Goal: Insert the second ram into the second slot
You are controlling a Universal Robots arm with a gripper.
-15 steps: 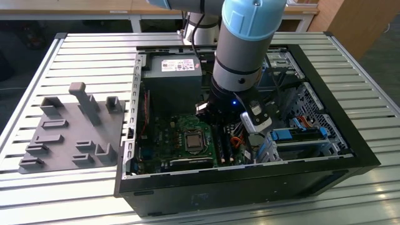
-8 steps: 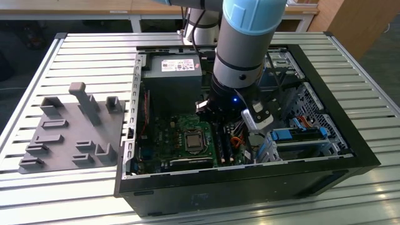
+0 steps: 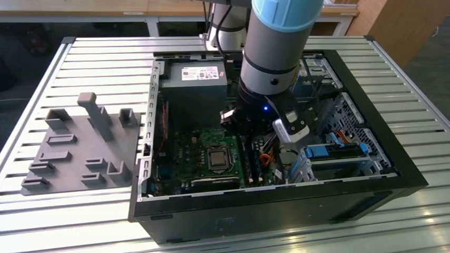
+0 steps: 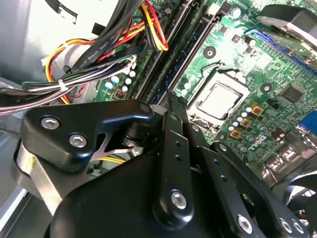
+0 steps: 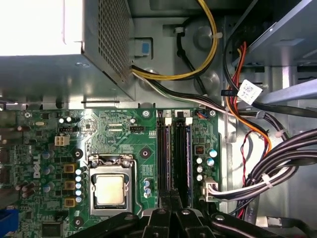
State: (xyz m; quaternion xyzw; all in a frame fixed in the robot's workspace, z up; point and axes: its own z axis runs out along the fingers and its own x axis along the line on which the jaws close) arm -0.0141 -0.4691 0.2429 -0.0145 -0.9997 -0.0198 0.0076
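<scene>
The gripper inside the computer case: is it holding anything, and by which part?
It cannot be told. The gripper is down at the memory slots on the motherboard, but its own body hides whether it holds anything.

Looks like a robotics lab or workshop. Open computer case (image 3: pixel 365 158) in the middle of the frame, resting on a ribbed metal table (image 3: pixel 105 58), grey holder plate (image 3: pixel 77 153) at left. Plain workbenches (image 3: pixel 91 13) along the top edge, a wooden cabinet (image 3: pixel 401 26) at upper right.
</scene>
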